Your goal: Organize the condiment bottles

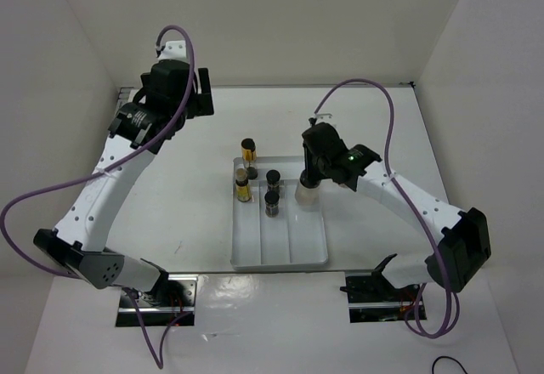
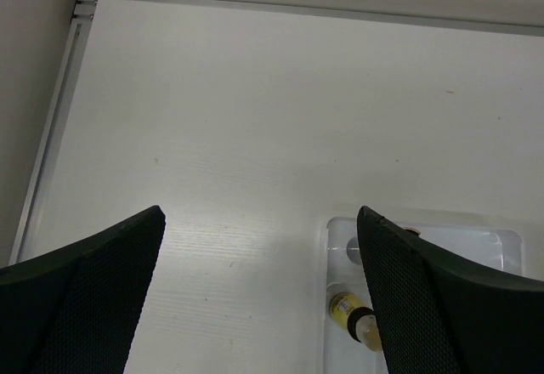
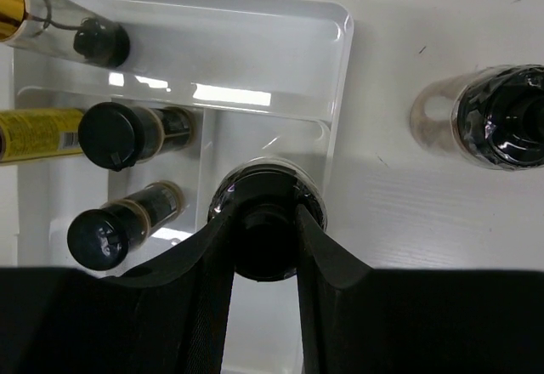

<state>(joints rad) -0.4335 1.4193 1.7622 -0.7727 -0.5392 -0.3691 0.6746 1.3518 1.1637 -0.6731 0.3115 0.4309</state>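
My right gripper point(image 1: 311, 172) point(image 3: 266, 246) is shut on the black cap of a round clear bottle point(image 1: 306, 193) point(image 3: 268, 189), upright over the far end of the right compartment of the white tray point(image 1: 310, 251) point(image 3: 336, 68). Two short dark bottles point(image 1: 273, 178) point(image 1: 271, 203) stand in the middle compartment. One yellow bottle point(image 1: 243, 187) stands in the left compartment, the other point(image 1: 248, 149) at the tray's far edge. The second round clear bottle point(image 3: 497, 119) stands on the table right of the tray, hidden under my arm in the top view. My left gripper point(image 1: 201, 93) point(image 2: 259, 221) is open and empty, high over the far left.
White walls close the table on the left, back and right. The near half of the tray's compartments point(image 1: 280, 242) holds nothing. The left wrist view shows bare table point(image 2: 255, 119) and the tray's corner with a yellow bottle point(image 2: 350, 313).
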